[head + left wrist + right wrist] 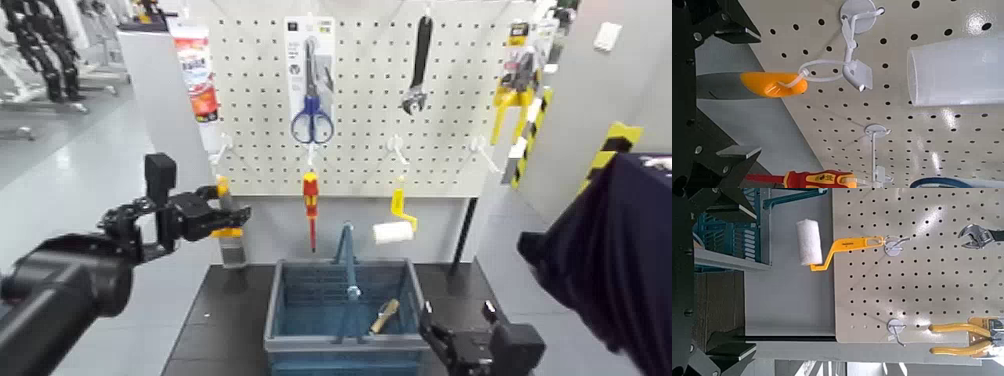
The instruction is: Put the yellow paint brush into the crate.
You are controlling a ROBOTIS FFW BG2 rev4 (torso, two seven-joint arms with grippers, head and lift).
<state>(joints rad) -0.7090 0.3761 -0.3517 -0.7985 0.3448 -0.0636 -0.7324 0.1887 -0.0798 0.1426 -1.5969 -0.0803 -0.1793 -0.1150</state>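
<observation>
So I'm on the grasp step: my open left gripper [240, 220] straddles the yellow-handled flat paint brush [774, 84] on its white wire hook [848, 70], so next I'd close, unhook, then head for the blue plastic crate [345, 343], where my right gripper [459, 314] waits alongside.

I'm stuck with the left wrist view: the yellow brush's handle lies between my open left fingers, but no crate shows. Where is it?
Observer: The head view has the crate on the dark table, lower than the brush and over to the robot's right.
Operator: Is anything in it?
Observer: Yes, one item with a pale handle, lying toward the crate's right side.
Operator: And the right gripper, is it near my drop spot?
Observer: It is: the right gripper stands open just off the crate's near right corner.
</observation>
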